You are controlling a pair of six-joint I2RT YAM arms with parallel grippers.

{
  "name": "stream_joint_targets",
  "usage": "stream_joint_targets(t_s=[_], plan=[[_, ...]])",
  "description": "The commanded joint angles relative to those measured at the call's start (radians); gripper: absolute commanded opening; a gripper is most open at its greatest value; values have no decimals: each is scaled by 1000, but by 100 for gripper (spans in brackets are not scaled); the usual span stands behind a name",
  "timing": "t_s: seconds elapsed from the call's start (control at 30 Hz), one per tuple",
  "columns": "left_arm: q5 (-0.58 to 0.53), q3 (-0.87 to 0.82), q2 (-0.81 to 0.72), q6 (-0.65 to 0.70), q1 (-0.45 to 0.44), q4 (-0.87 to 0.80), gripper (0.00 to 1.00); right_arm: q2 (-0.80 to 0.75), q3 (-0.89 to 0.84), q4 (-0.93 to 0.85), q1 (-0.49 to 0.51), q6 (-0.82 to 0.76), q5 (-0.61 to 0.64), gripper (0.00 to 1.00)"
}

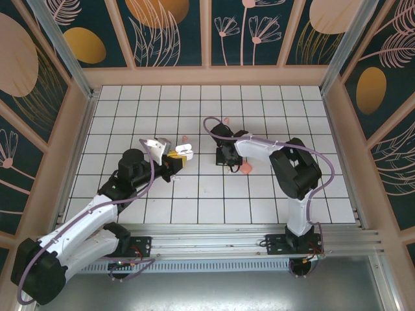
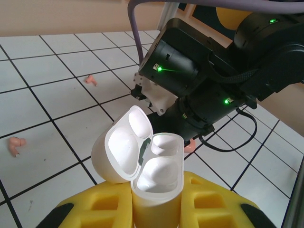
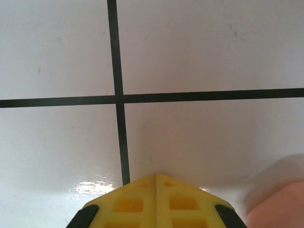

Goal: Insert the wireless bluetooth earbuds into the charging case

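My left gripper (image 2: 156, 199) is shut on the white charging case (image 2: 156, 187), holding it upright above the table with its lid (image 2: 118, 152) swung open to the left. Its two wells appear empty. In the top view the case (image 1: 183, 149) sits at my left gripper's (image 1: 176, 158) tip. Two salmon-pink earbuds lie loose on the tiles, one (image 2: 90, 80) further off and one (image 2: 16, 144) at the left edge. My right gripper (image 3: 156, 178) is shut with nothing between its fingers, tips pointing down close to the tiles (image 1: 228, 162).
A salmon-pink rounded case (image 1: 246, 167) lies just right of my right gripper and shows blurred at the corner (image 3: 280, 209) of the right wrist view. The pink earbuds (image 1: 185, 138) (image 1: 226, 120) lie behind both grippers. Wooden walls ring the tiled table (image 1: 130, 103).
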Motion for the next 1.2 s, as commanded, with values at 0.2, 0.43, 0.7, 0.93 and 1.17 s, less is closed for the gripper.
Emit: stream_joint_targets(t_s=[0.2,0.43,0.7,0.93,1.17], plan=[[-6,14,-23,-12,-3,-4,0,-15,-45,-57,73,26,0,0],[-4,10,-33,-15,-3,-8,0,-76,-98,-51,88,42,6,0],[2,15,-32,-26,-4,0,0,-117,-19,-80,95,20,34,0],[-4,6,-46,-27,-2,-7,0,-99,-22,-88,64,2,56,0],[-6,7,-50,-27,-3,-12,0,-55,-32,-103,74,-3,89,0]])
